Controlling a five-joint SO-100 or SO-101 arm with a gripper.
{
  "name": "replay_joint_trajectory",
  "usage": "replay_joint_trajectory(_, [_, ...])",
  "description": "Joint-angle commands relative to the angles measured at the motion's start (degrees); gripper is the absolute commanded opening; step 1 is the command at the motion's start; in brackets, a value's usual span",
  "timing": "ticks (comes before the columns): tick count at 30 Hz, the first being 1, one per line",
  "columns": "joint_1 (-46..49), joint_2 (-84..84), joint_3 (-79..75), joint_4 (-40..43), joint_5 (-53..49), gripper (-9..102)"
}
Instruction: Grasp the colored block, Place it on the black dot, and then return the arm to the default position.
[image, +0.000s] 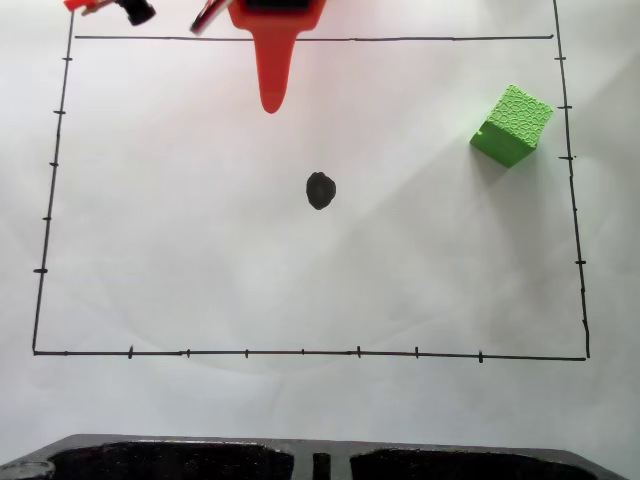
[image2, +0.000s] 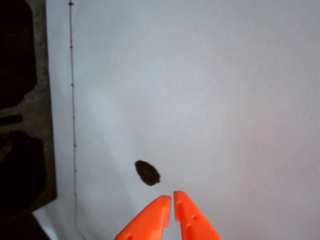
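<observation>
Up at the top left of the fixed view, red and black cables (image: 110, 8) cross the edge of the frame, above the drawn black border (image: 40, 270) on the white paper (image: 200, 250). Just right of them, at top centre, the orange arm (image: 275, 15) reaches in, its pointed finger hanging over bare paper. Below it, near the middle of the frame, sits the dot (image: 320, 190), uncovered. Far to the right, close to the right border line, the green block (image: 512, 125) rests on the paper, well apart from both dot and arm. In the wrist view, the dot (image2: 147, 172) lies just up and left of the gripper (image2: 172, 198), whose two orange tips stand almost together with a thin gap, holding nothing.
</observation>
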Motion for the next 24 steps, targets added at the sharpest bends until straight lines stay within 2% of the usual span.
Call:
replay_joint_trajectory(1, [-0.4,0.7,-0.4,-0.8,0.9,0])
replay_joint_trajectory(9, [-0.6,-6.2,-3.4,-2.2,4.7,0])
replay_joint_trajectory(14, [-2.1,-20.4,-14.9,-2.6,12.0,0])
replay_joint_trajectory(19, [-6.0,-26.9,-24.4,0.1,19.4,0])
replay_joint_trajectory(24, [-13.8,-33.9,-36.7,9.2,31.8,0])
